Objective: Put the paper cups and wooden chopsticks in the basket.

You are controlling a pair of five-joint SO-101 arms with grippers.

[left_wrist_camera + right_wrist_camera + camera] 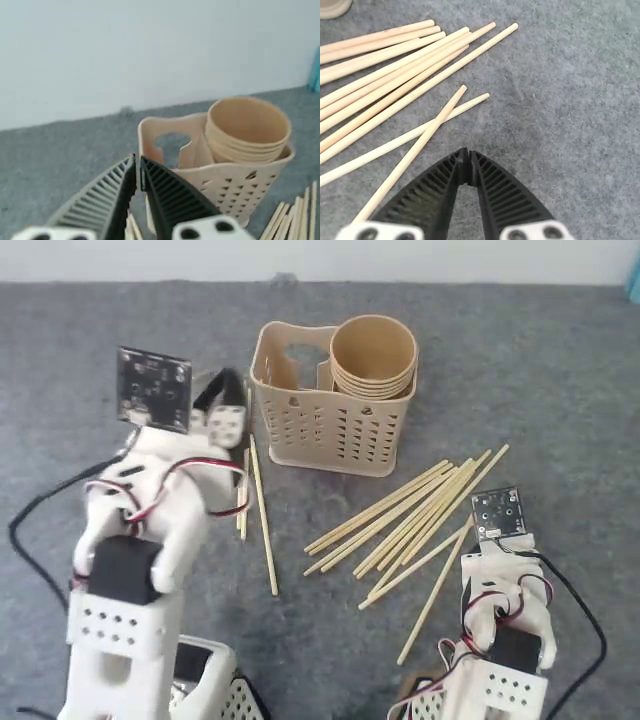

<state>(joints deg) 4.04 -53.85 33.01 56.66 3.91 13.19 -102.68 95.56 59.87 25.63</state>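
We note both clenched empty: left gripper (138,167) just short of the basket (235,192), the stacked paper cups (247,127) in its farther compartment; wooden chopsticks (395,75) fanned on the carpet (570,100) just ahead of the right gripper (468,162), one lying close beside its tips

Matt beige plastic basket (330,435) with perforated walls, smooth tan paper cups (372,385), pale bare wooden chopsticks (400,515), all on rough grey cloth (540,370), perhaps carpet.
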